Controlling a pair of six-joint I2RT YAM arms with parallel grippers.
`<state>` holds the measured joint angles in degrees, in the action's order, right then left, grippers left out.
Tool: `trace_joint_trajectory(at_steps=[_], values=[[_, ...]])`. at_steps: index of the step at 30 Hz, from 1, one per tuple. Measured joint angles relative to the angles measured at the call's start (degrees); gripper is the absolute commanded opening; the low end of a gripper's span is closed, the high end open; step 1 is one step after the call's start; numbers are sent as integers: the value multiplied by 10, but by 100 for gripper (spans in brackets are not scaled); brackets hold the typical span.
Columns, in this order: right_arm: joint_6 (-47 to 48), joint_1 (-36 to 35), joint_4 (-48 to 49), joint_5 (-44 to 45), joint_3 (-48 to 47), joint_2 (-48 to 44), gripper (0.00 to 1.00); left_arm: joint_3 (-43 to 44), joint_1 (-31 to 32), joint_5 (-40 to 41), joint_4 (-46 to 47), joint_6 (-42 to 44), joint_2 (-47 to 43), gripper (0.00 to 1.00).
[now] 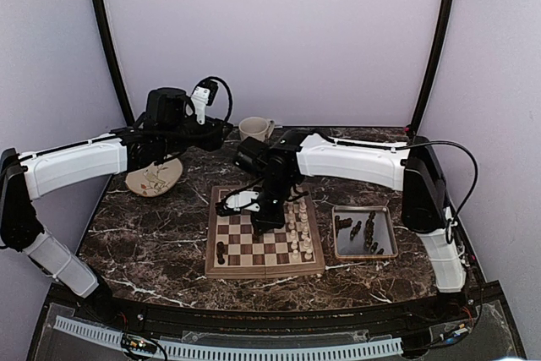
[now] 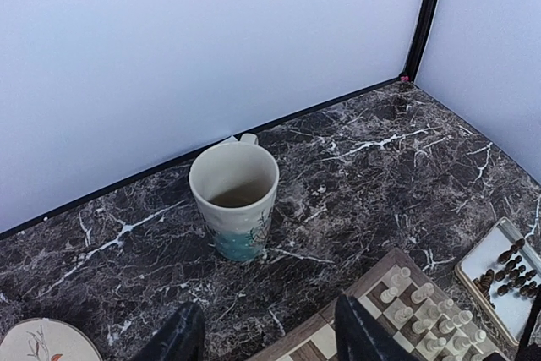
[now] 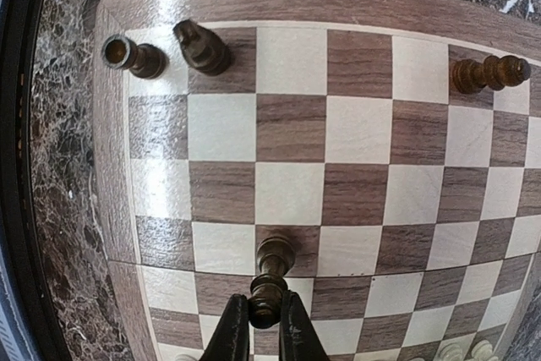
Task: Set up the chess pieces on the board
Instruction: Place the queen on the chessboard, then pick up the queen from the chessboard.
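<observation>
Left wrist, mug (image 2: pixel 234 200) near board (image 2: pixel 373 277)

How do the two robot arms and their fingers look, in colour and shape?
The left arm and the right arm both have long white shells with black joints. A thin black cable loops beside the right arm. The left fingers and the right fingers are black and slim.
</observation>
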<state>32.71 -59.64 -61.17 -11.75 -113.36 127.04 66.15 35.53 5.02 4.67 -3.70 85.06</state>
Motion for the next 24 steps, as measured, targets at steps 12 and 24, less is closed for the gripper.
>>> trace_joint_trajectory(at_steps=[12,24], values=[[-5,8,-21,-25,-31,13,27,2,0,-18,-6,0,8,55],[-10,196,58,-83,269,-321,32,143,5,-87,-146,36,118,46]])
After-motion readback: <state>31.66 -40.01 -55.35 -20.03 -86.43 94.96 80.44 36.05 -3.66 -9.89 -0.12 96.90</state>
